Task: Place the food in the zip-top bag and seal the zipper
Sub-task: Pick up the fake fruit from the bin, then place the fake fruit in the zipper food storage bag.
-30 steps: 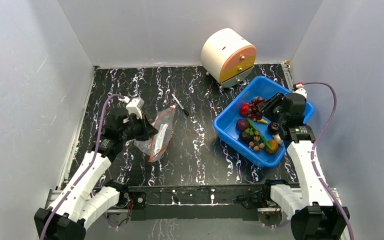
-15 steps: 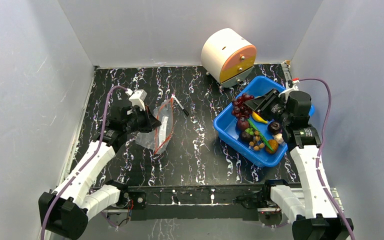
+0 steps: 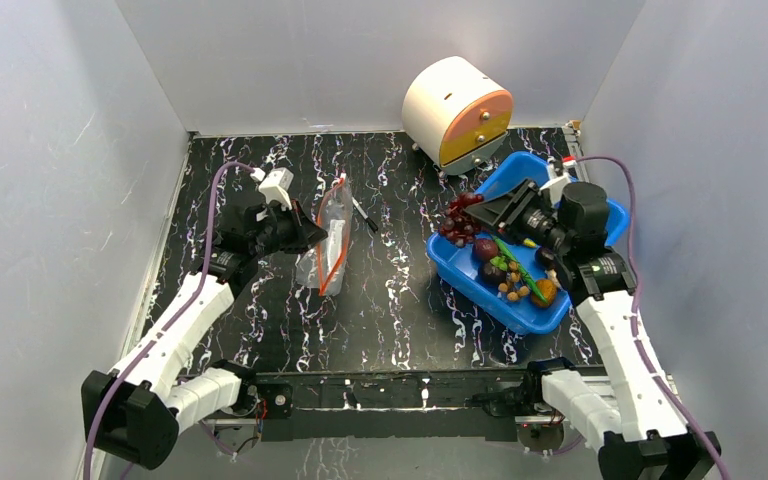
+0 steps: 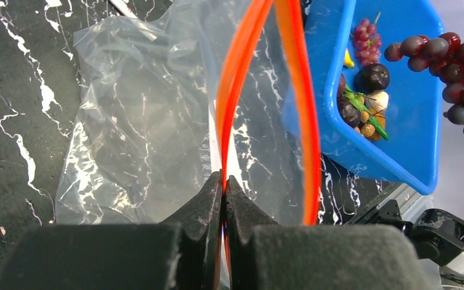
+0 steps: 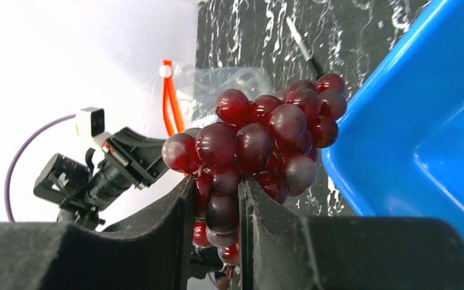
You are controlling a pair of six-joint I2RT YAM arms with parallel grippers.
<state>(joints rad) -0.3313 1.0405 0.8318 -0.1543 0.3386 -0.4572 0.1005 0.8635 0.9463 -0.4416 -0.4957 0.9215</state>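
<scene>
My left gripper [image 3: 305,236] [image 4: 224,181] is shut on one lip of the red-orange zipper [image 4: 237,78] and holds the clear zip-top bag [image 3: 328,248] [image 4: 139,127] up, its mouth open. My right gripper [image 3: 477,213] [image 5: 215,187] is shut on a dark red grape bunch [image 3: 457,219] [image 5: 260,136] and holds it above the left edge of the blue bin [image 3: 520,295], to the right of the bag. The bag also shows in the right wrist view [image 5: 217,78]. A second small grape bunch [image 4: 367,41], a yellow banana [image 4: 348,58] and other toy foods lie in the bin.
A round white and orange container [image 3: 457,112] stands at the back. A thin black and white pen [image 3: 362,212] lies just right of the bag. Grey walls close in the black marbled table [image 3: 390,290] on three sides.
My right gripper has lifted the grape bunch out of the bin and carried it left toward the bag. My left gripper has raised the bag more upright and shifted it slightly right.
</scene>
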